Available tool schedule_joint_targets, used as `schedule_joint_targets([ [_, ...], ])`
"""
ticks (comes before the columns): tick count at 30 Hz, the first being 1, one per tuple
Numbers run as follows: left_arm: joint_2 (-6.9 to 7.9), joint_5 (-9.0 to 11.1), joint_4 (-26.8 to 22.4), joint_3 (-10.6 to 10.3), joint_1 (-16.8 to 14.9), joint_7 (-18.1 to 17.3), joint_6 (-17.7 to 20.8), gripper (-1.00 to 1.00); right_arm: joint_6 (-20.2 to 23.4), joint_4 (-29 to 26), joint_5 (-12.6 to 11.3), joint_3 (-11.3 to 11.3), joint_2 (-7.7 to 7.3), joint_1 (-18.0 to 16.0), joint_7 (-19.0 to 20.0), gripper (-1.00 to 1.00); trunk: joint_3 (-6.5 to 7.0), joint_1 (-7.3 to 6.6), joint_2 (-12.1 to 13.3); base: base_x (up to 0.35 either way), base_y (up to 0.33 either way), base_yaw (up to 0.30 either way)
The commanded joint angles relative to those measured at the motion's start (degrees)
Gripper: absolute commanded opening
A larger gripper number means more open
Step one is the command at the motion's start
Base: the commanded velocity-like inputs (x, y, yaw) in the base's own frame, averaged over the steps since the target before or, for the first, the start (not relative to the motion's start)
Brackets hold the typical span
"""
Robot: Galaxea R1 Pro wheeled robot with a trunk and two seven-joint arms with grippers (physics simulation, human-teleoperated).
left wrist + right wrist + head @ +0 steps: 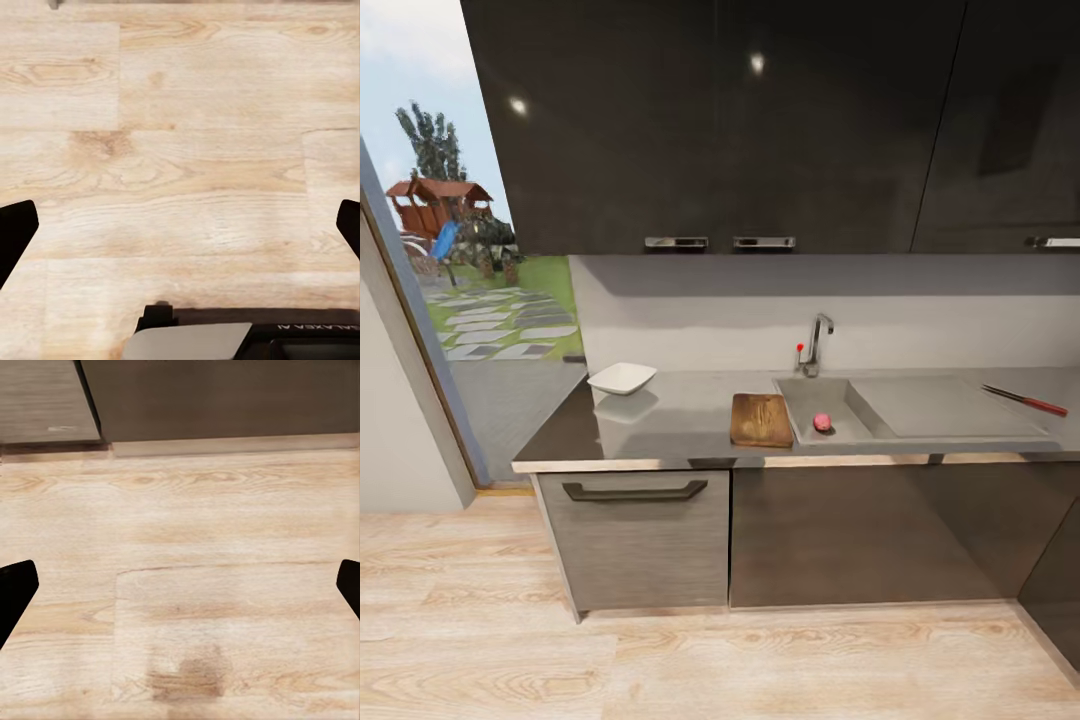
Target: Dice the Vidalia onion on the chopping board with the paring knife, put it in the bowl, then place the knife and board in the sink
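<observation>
The pinkish-red Vidalia onion [822,422] lies in the steel sink [860,400], beside the curved faucet [817,343]. Left of the basin, the brown chopping board [761,419] lies flat on the grey countertop [680,415]. Further left stands the white bowl [622,378]. The red-handled paring knife [1024,400] rests at the drainboard's far right. My left gripper [180,225] hangs open over wooden floor, fingertips [15,232] far apart. My right gripper [180,589] is open too, above floor near the cabinet base [217,401].
Dark upper cabinets [740,120] hang over the counter. A lower drawer with a black handle [635,491] sits under the bowl. A doorway [470,290] to a garden opens at the left. Wooden floor [710,660] stretches before the cabinets.
</observation>
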Motion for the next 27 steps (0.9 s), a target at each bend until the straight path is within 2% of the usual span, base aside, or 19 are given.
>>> schedule_joint_targets([
  [1,-0.01,0.0,-0.1,0.0,0.0,0.0,-0.1,1.00,-0.1,0.0,0.0,0.0,0.01,0.0,-0.1,1.00,0.13,-0.22,0.4,0.000,0.000,0.000],
  [27,-0.01,0.0,-0.1,0.0,0.0,0.0,-0.1,1.00,-0.1,0.0,0.0,0.0,-0.04,0.0,-0.1,1.00,4.79,-5.93,10.8,0.000,0.000,0.000],
])
